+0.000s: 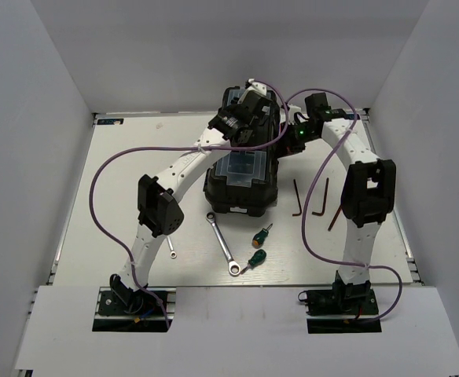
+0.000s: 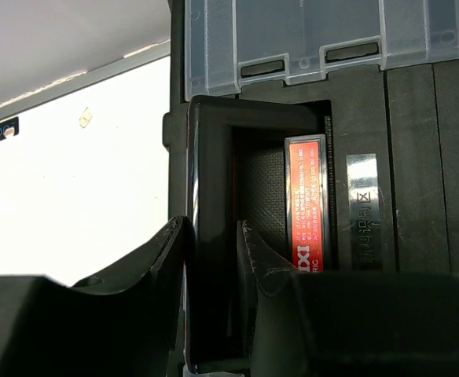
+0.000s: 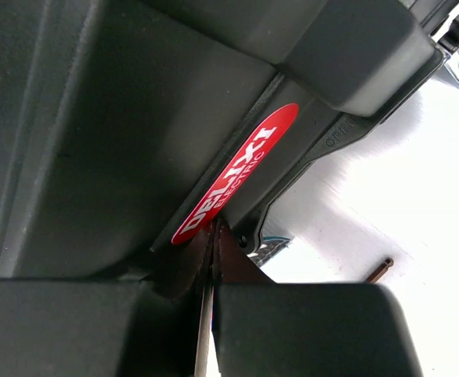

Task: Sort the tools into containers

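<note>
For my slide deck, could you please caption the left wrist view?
Left gripper, jaws closed around the black toolbox's lid handle, beside its red label, below a clear-lidded organiser.

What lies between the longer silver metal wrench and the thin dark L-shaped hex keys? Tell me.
A stubby green-handled screwdriver and its twin lie between the wrench and hex keys; the top external view shows it.

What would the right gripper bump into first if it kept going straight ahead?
The right gripper would meet the red label on the black toolbox first; its tips look almost touching it, though depth is unclear.
</note>
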Robot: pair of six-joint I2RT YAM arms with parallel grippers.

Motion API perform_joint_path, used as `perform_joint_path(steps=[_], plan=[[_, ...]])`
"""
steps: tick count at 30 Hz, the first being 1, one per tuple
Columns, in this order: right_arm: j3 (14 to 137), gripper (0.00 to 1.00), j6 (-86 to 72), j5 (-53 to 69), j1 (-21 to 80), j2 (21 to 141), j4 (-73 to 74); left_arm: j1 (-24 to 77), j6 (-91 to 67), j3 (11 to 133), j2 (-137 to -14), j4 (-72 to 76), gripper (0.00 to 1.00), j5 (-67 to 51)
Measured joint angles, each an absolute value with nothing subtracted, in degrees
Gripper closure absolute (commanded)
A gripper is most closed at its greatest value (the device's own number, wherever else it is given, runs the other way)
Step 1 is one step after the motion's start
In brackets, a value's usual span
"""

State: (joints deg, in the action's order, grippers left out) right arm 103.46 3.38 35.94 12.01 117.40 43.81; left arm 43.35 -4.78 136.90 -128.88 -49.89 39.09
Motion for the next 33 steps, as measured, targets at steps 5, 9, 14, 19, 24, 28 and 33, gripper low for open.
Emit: perform_joint_path(steps=[5,9,14,19,24,28,33], plan=[[104.7,1.00,3.8,36.3,12.0,118.3,45.2,43.4,-4.5,136.9,-128.9,-49.9,1.00,39.0],[106.0,1.00,4.1,36.7,12.0,119.1,46.6,43.4,-4.3,137.0,-128.9,-49.9,1.00,38.9],[106.8,1.00,4.5,36.8,12.0,119.5,47.5,43.3,-4.4,137.0,-128.9,-49.9,1.00,38.6],[107.3,1.00,4.6,36.9,12.0,119.9,48.1,43.3,-4.5,137.0,-128.9,-49.9,1.00,38.6],[108.0,1.00,4.7,37.0,12.0,120.4,48.8,43.4,-4.5,137.0,-128.9,-49.9,1.00,38.5],[108.3,1.00,4.7,37.0,12.0,120.5,49.2,43.4,-4.5,137.0,-128.8,-49.9,1.00,38.2],[108.3,1.00,4.7,37.0,12.0,120.5,49.3,43.4,-5.0,137.0,-128.5,-49.7,1.00,37.6]])
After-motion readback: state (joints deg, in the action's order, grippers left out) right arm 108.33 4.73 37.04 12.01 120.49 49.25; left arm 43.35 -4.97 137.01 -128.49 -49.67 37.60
